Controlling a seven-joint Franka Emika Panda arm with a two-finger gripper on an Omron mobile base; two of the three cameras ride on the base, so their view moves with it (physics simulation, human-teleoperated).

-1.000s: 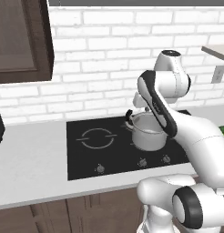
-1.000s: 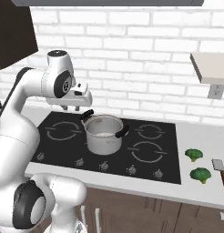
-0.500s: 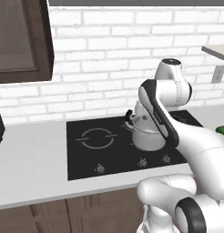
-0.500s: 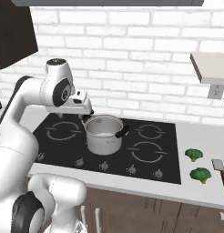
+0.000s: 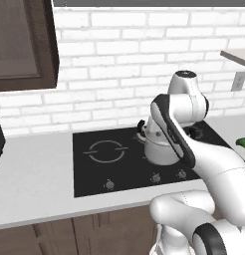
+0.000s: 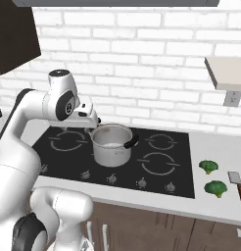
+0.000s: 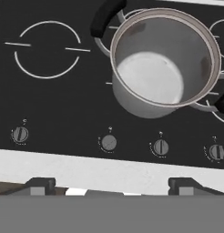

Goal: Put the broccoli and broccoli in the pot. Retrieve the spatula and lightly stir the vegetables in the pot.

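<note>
White brick backs a pale bench with a black cooktop, where the steel pot stands on a burner, nothing inside it. Two broccoli florets lie on the bench right of the cooktop, well apart from the pot, beside a spatula. Hanging in front of the pot and to its left, the end effector holds nothing, its fingertips spread wide.

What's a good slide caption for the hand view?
Empty steel stockpot on the black cooktop, seen from above the open end effector.
</note>
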